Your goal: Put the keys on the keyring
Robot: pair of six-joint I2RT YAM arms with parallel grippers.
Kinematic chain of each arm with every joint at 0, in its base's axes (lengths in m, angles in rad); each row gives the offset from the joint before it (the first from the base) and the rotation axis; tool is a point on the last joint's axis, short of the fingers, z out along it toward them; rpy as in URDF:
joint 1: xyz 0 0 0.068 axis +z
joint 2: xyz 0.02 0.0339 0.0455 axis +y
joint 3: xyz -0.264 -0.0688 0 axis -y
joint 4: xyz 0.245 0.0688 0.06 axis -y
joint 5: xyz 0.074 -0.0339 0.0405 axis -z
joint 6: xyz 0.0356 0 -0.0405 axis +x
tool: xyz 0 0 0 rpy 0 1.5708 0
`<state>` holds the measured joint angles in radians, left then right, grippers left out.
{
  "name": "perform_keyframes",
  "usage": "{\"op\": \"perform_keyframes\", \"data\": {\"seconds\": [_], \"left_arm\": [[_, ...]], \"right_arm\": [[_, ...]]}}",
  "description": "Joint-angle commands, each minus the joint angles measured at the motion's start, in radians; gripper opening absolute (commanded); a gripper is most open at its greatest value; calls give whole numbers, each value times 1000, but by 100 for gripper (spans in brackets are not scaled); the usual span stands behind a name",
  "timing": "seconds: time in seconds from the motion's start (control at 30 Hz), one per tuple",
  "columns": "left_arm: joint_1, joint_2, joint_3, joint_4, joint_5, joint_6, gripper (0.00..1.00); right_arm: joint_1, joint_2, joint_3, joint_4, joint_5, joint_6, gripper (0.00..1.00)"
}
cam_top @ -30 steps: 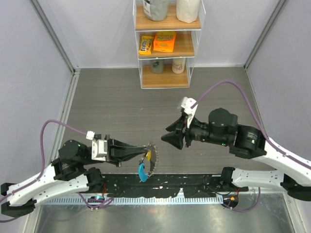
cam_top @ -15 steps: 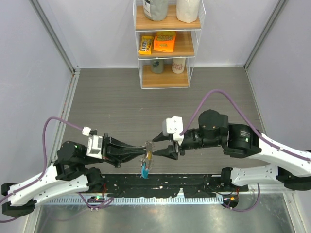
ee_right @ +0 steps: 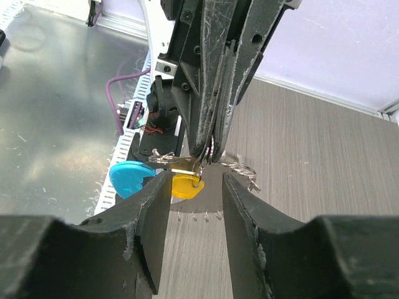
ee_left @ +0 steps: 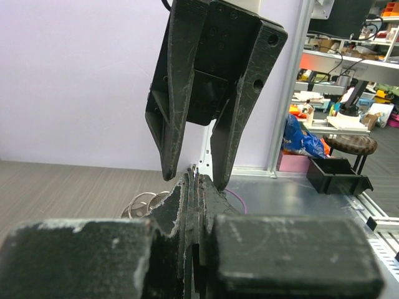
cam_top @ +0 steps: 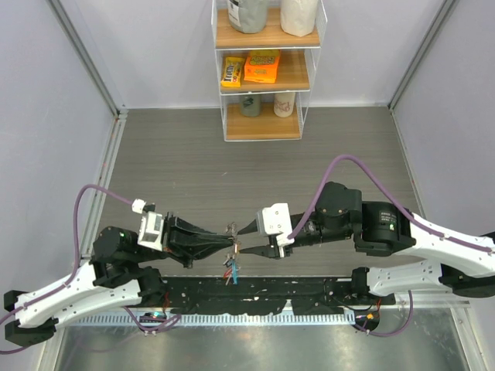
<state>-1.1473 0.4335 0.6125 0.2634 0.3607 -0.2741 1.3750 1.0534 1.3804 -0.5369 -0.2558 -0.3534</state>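
Whole thing comes down to a nose-to-nose lineup. The left tool [cam_top: 230, 245] is pinched tight on the keyring [ee_right: 235, 163], holding it up in the air over the worktop [cam_top: 186, 162] with its tips pointing at the other arm. The right tool [cam_top: 242, 241] faces it from the opposite side, jaws roughly half open with nothing in them, one tip on either side of the left one's nose. From the right wrist view the yellow key [ee_right: 185, 185] dangles just under those clamped tips, right in the gap between the right jaws. The blue tag [ee_right: 129, 176] hangs off to one side, toward the arm bases. So the key sits dead ahead of the right tool and a touch low, and that's the free arm. My guess is a small dip and a squeeze would get it. Can't tell if the key is already threaded on the wire, it's too tiny.
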Motion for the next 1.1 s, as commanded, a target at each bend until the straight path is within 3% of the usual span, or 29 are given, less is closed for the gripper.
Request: {"op": "perform_keyframes", "data": {"seconds": [0.0, 0.53, 0.6, 0.7, 1.07], "left_arm": [[-5, -13, -3, 122, -17, -20, 0], [-3, -21, -23, 158, -17, -31, 0], [-5, -21, -23, 161, -19, -31, 0], [-5, -18, -23, 158, -19, -33, 0], [-3, -38, -22, 116, -23, -53, 0]], "right_arm": [[7, -7, 45, 60, 33, -6, 43], [7, 37, 55, 71, 1, 25, 34], [7, 34, 49, 81, 0, 28, 28], [7, 36, 55, 83, 6, 33, 6], [7, -29, 16, 109, -11, 42, 6]]}}
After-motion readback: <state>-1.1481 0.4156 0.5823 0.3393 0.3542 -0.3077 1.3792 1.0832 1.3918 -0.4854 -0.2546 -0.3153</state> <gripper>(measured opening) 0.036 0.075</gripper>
